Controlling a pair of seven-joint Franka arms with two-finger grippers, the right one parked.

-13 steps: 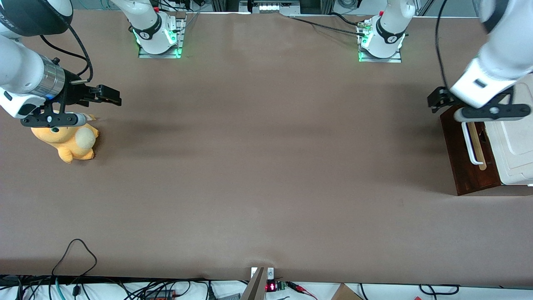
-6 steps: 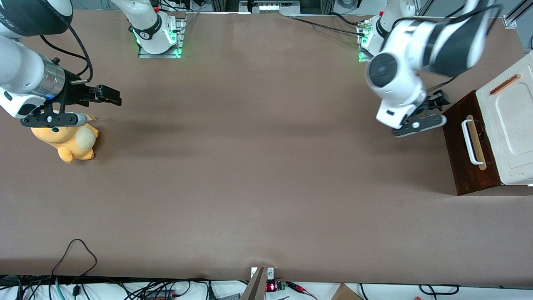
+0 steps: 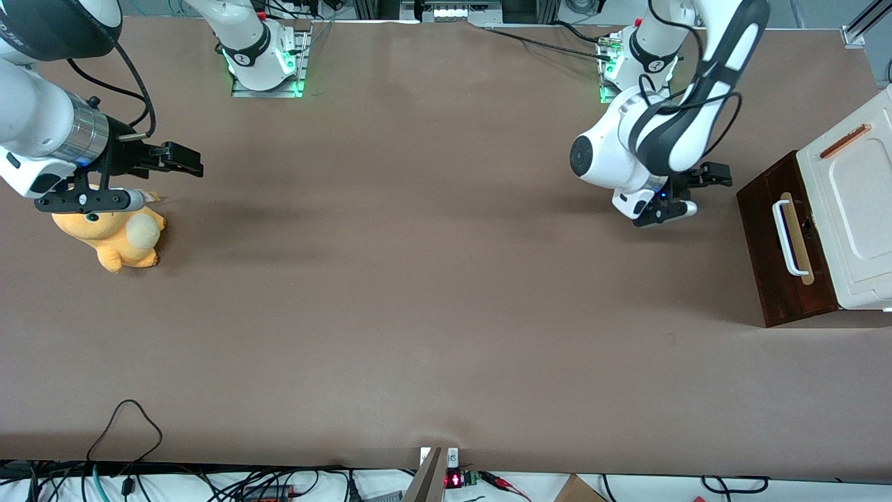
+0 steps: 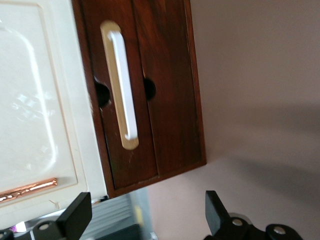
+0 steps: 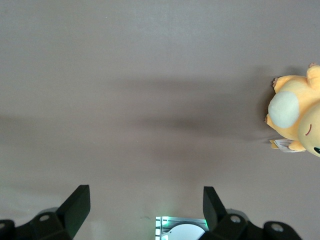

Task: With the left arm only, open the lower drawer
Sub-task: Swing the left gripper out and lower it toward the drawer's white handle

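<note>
The lower drawer (image 3: 780, 258) has a dark reddish-brown front with a white bar handle (image 3: 785, 237) on a pale strip. It looks flush with the cabinet front. The left wrist view shows the same drawer front (image 4: 170, 100) and handle (image 4: 122, 90) head-on. My left arm (image 3: 669, 132) is folded over the table in front of the cabinet. Its gripper (image 3: 704, 183) hangs a short way in front of the drawer front, farther from the front camera than the handle and touching nothing. The gripper (image 4: 145, 215) is open, fingers wide apart, with nothing between them.
The cream-white cabinet top (image 3: 854, 202) with a small copper strip (image 3: 844, 141) sits at the working arm's end of the table. An orange plush toy (image 3: 115, 237) lies toward the parked arm's end. Both arm bases (image 3: 637, 73) stand at the table's edge farthest from the front camera.
The left arm has swung off the cabinet toward the middle of the table and folded up. Its gripper has moved from above the handle to a spot in front of the drawer.
</note>
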